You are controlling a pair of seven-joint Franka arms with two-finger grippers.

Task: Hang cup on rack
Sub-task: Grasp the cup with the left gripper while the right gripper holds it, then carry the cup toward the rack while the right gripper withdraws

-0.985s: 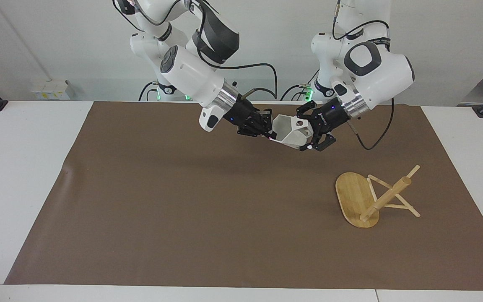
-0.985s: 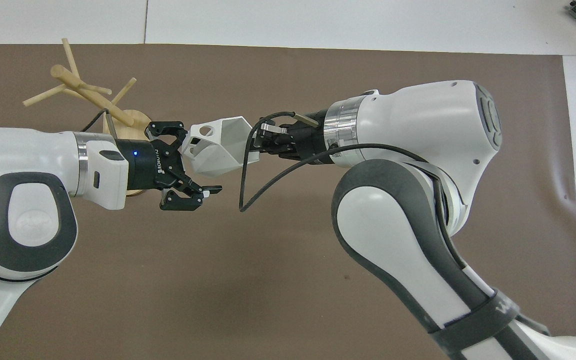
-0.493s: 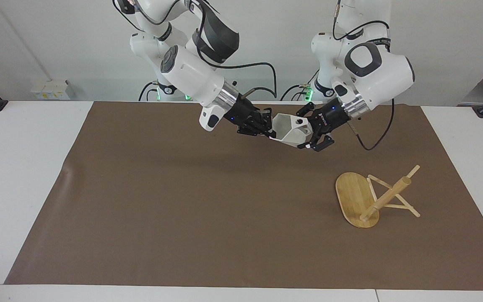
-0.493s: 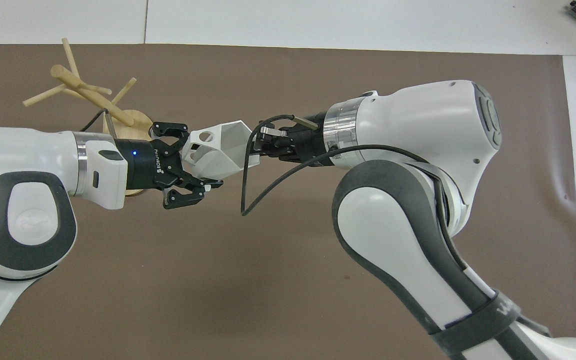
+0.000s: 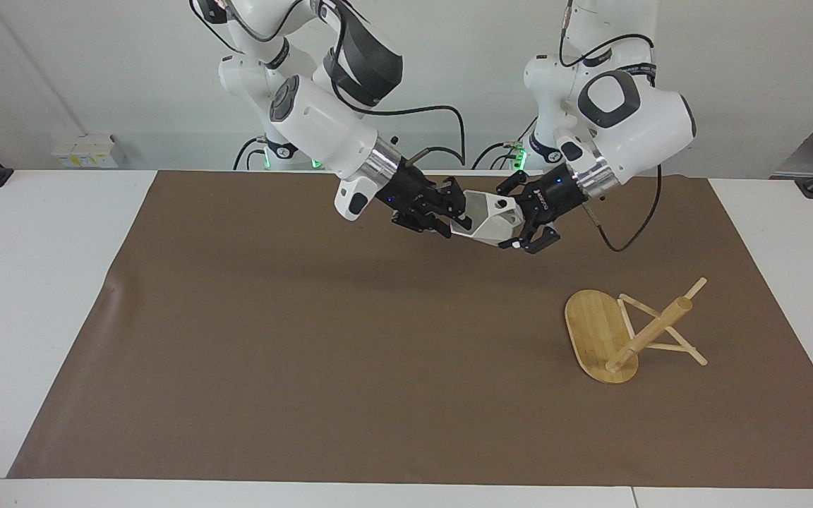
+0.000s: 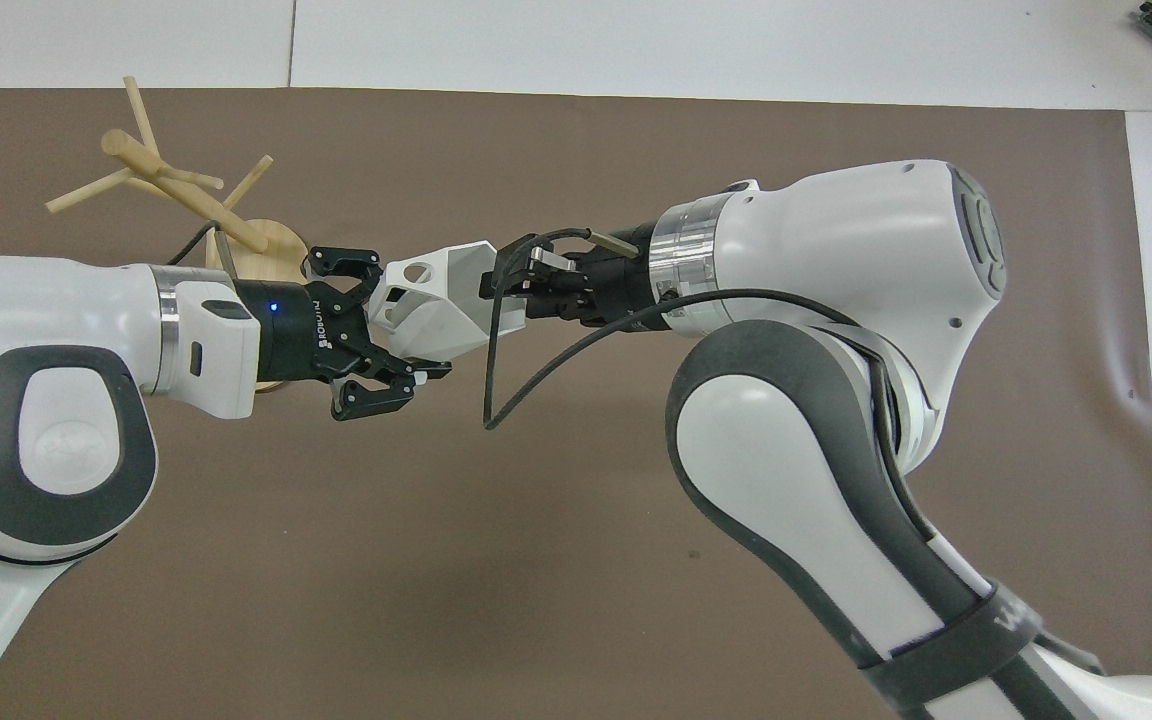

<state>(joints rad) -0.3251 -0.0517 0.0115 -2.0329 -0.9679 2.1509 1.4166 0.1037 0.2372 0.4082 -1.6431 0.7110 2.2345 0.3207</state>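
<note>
The white faceted cup (image 5: 490,220) (image 6: 436,300) hangs in the air between both grippers, over the brown mat near the robots. My left gripper (image 5: 514,217) (image 6: 398,322) is shut on its handle end, where the round hole shows. At the cup's rim sits my right gripper (image 5: 452,212) (image 6: 498,288), open, with its fingers spread on either side of the rim wall. The bamboo rack (image 5: 650,331) (image 6: 176,190) stands upright toward the left arm's end of the table. It rests flat on its oval base (image 5: 590,324), with its pegs in the air.
A brown mat (image 5: 308,353) covers most of the white table (image 5: 32,282). A black cable (image 6: 496,380) loops down from the right wrist beside the cup. The left forearm hides part of the rack's base in the overhead view.
My left gripper closed on the cup's handle end. My right gripper, which pinched the rim, has opened. The cup shifted slightly toward the right gripper.
</note>
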